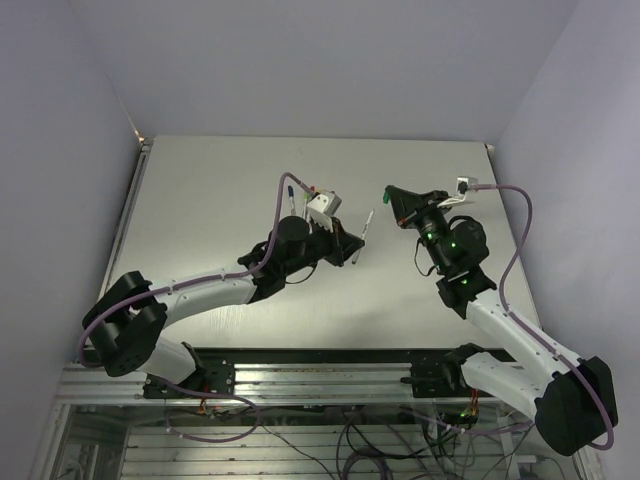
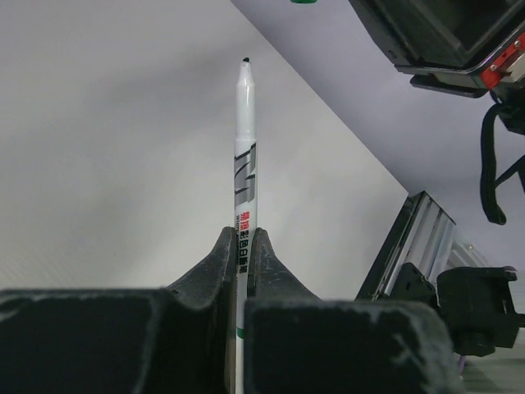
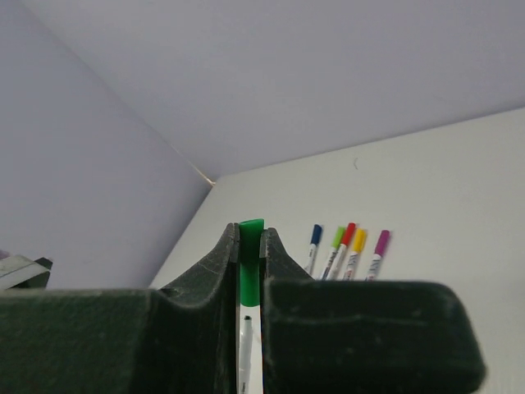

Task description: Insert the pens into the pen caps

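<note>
My left gripper (image 2: 240, 234) is shut on a whitish pen (image 2: 244, 156) that stands up from the jaws, with its bare dark tip at the top. In the top view this gripper (image 1: 350, 247) holds the pen (image 1: 363, 235) above mid-table, pointing toward my right gripper (image 1: 391, 196). My right gripper (image 3: 249, 234) is shut on a green cap (image 3: 250, 254). The pen's tip (image 3: 247, 328) shows just below the cap's open end, a short gap apart. The cap's edge shows at the top of the left wrist view (image 2: 303, 2).
Several capped pens lie side by side on the table at the back: blue (image 3: 315, 238), light green (image 3: 337, 240), red (image 3: 349, 235), yellow (image 3: 358, 240) and magenta (image 3: 381, 243). In the top view they lie behind the left wrist (image 1: 291, 196). Walls close off the table's sides.
</note>
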Tool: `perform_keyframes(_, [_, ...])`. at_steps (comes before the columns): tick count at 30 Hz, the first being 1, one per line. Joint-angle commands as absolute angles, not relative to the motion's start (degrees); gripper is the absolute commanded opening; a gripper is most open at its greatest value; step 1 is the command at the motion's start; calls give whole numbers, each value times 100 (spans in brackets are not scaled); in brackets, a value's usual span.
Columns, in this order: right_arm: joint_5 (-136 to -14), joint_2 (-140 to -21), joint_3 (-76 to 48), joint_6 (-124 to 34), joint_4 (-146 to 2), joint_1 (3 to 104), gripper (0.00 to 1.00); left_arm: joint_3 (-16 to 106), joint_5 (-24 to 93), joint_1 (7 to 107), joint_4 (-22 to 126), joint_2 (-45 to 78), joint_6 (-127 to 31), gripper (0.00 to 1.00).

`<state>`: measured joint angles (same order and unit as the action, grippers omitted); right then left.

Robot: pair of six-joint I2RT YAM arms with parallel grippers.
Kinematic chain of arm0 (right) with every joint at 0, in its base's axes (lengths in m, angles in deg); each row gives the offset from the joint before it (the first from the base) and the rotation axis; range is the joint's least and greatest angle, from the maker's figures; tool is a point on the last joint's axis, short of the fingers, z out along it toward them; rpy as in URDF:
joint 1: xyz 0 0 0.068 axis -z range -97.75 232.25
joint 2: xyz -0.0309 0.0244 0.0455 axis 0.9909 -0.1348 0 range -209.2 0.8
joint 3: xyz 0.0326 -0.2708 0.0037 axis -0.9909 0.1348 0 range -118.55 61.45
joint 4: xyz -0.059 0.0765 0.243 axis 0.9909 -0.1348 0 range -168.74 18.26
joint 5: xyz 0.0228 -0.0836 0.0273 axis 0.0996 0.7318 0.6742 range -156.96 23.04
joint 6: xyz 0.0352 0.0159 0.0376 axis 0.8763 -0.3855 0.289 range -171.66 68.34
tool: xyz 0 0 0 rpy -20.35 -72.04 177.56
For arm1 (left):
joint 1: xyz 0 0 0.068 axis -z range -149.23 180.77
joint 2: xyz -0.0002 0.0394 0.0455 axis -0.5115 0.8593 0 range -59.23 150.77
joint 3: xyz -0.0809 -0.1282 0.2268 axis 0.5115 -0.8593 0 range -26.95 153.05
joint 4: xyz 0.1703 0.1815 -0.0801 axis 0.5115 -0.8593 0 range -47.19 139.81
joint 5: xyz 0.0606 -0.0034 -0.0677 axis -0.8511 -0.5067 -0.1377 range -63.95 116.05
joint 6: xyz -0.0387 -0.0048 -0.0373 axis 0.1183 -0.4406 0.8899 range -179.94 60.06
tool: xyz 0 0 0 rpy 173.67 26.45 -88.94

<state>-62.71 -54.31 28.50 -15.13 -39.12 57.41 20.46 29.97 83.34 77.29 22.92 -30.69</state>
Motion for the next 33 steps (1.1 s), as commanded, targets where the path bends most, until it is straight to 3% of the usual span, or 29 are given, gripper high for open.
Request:
perform_keyframes(1, [-6506, -5468, 2931, -1353, -3315, 5756, 0, 2258, 3250, 8366, 8191, 2321, -2950, 7])
perform_keyframes(33, [-6778, -5629, 3095, -1426, -3172, 5755, 0, 2459, 3311, 8381, 8482, 2530, -2831, 7])
